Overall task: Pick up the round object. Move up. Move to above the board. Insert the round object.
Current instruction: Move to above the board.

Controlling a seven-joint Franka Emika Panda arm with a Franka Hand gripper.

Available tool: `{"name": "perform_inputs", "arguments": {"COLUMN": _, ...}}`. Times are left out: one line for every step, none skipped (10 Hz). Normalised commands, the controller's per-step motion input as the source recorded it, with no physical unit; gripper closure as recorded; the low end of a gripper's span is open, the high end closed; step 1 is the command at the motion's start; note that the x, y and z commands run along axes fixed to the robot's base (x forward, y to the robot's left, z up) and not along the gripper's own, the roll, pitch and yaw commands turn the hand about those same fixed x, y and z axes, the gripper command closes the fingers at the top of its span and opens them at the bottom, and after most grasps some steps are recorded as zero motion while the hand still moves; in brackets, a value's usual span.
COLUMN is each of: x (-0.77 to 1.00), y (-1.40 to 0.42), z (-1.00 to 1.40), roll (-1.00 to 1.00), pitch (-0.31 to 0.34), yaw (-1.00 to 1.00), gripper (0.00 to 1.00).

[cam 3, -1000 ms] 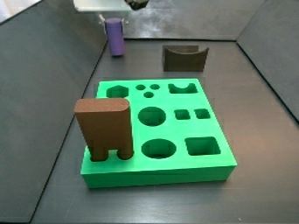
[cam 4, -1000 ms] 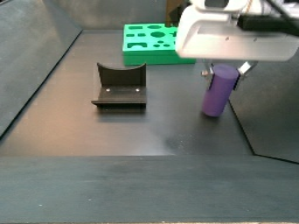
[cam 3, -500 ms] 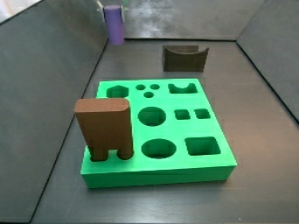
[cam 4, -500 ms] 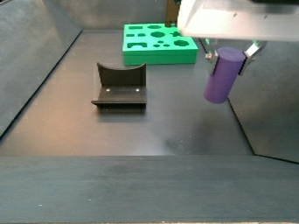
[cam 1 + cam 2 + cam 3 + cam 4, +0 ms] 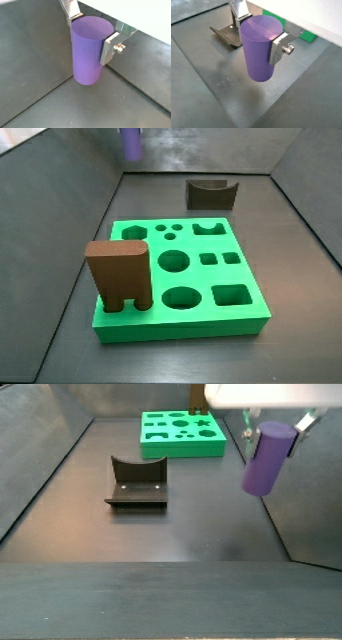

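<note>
My gripper [image 5: 273,434] is shut on the round object, a purple cylinder peg [image 5: 263,461], and holds it upright, clear of the dark floor. Both wrist views show the silver fingers [image 5: 110,46] clamped on the peg's upper end [image 5: 260,47]. In a side view only the peg's lower end [image 5: 130,142] shows at the frame's edge, and the gripper is out of sight there. The green board [image 5: 181,324] with its shaped holes lies apart from the peg; it also shows in the side view [image 5: 183,446] behind the gripper.
A brown arch-shaped block [image 5: 118,276] stands on the board's near corner. A dark brown notched block [image 5: 136,482] lies on the floor between peg and board side [image 5: 210,194]. Grey walls enclose the floor, one close beside the peg [image 5: 314,494].
The gripper has risen with the purple peg in it, from the floor to well above it. The board and both blocks have not moved.
</note>
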Motion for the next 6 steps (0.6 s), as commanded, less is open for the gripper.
{"name": "perform_inputs", "arguments": {"x": 0.00, "y": 0.16, "z": 1.00, "roll": 0.08, "pitch": 0.084, "yaw": 0.04, "gripper": 1.00}}
{"name": "perform_inputs", "arguments": {"x": -0.01, "y": 0.13, "z": 1.00, "roll": 0.07, "pitch": 0.079, "yaw": 0.03, "gripper": 1.00}}
{"name": "perform_inputs", "arguments": {"x": -0.01, "y": 0.11, "z": 1.00, "roll": 0.07, "pitch": 0.077, "yaw": 0.02, "gripper": 1.00}}
{"name": "perform_inputs", "arguments": {"x": -0.01, "y": 0.09, "z": 0.98, "roll": 0.05, "pitch": 0.071, "yaw": 0.02, "gripper": 1.00}}
{"name": "perform_inputs", "arguments": {"x": -0.02, "y": 0.07, "z": 0.89, "roll": 0.05, "pitch": 0.068, "yaw": 0.02, "gripper": 1.00}}
{"name": "perform_inputs", "arguments": {"x": -0.01, "y": 0.04, "z": 0.69, "roll": 0.06, "pitch": 0.064, "yaw": 0.02, "gripper": 1.00}}
